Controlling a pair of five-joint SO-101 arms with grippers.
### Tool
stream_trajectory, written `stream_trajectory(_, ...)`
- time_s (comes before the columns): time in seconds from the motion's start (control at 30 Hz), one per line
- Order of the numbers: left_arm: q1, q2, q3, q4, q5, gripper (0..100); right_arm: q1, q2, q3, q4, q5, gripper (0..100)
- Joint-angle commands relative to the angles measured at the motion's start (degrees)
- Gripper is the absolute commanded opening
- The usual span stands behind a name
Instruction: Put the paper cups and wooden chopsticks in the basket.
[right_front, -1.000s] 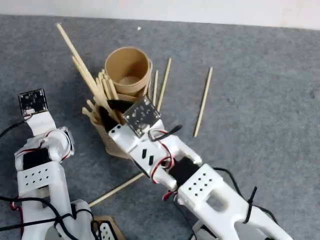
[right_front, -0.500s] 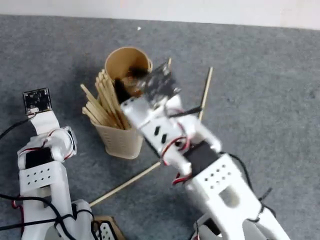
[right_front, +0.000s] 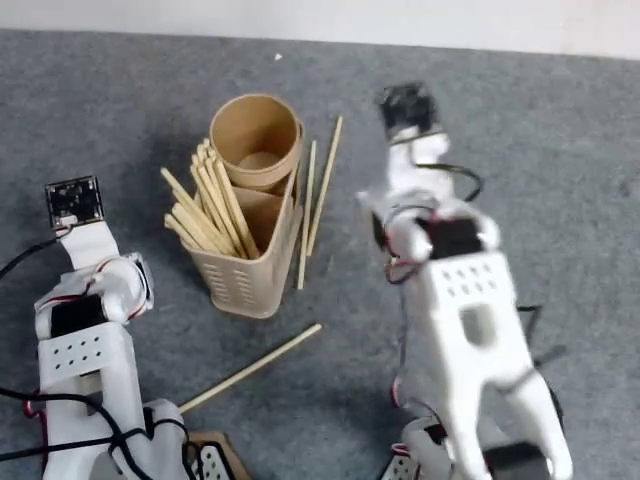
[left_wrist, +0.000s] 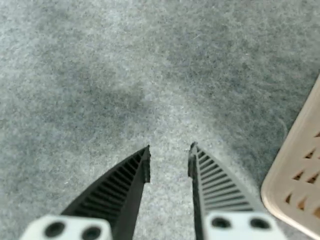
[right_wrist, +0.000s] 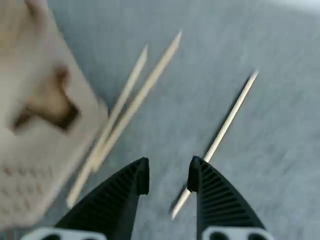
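— Which piece lies closest to a gripper?

— A loose chopstick (right_wrist: 227, 120) on the tabletop (right_front: 560, 150), its near end just beside the tips of the right gripper (right_wrist: 167, 175). The jaws there stand a narrow gap apart with nothing between them.

— How would it handle?

— Light, stiff and thin, I'd judge. It is pale bare wood, straight, narrowing toward one end. It lies flat on a grey felt-like cover, so the tips would have to press down on either side and pinch across its width. About the middle seems best. Held near an end, it would likely swing or twist.

— And the rest?

— The basket (right_front: 240, 285) is beige plastic with slotted walls. It looks light enough to slide if nudged, and I cannot tell whether it stands straight or tilts. In it sit brown paper cups (right_front: 255, 130), apparently nested, thin-walled and easy to crush. Beside them a bundle of chopsticks (right_front: 212, 210) fans out of its mouth. A pair of sticks (right_front: 306, 215) lies just beside the basket's wall, and a single stick (right_front: 250, 368) lies apart in front of it.

— The other arm?

— The left gripper (left_wrist: 169, 160) hangs over bare cover near a corner of the basket, its jaws also slightly parted and empty.
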Motion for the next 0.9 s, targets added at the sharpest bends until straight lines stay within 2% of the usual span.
stream_trajectory(0.0, -1.54, -0.48, -0.22, -0.7, 0.35, 16, -2.86, 6.2, 2.77, -1.19, 0.97, 14.2)
stream_trajectory(0.17, -1.63, -0.48, -0.22, -0.7, 0.35, 16, -9.36, 9.19, 7.34, -4.0, 0.44, 14.2)
stream_trajectory(0.37, -1.71, -0.48, -0.22, -0.7, 0.35, 16, -4.18, 12.0, 9.27, -16.48, -6.77, 14.2)
stream_trajectory(0.47, -1.54, -0.4, -0.22, -0.79, 0.35, 16, -5.23, 13.93, 9.27, -20.97, -9.41, 14.2)
stream_trajectory(0.67, -1.54, -0.31, -0.22, -0.79, 0.35, 16, -11.56, 19.56, 9.01, -23.08, -9.49, 14.5)
stream_trajectory(0.87, -1.54, -0.31, -0.22, -0.79, 0.35, 16, -12.35, 25.54, 8.75, -22.81, -9.41, 14.6)
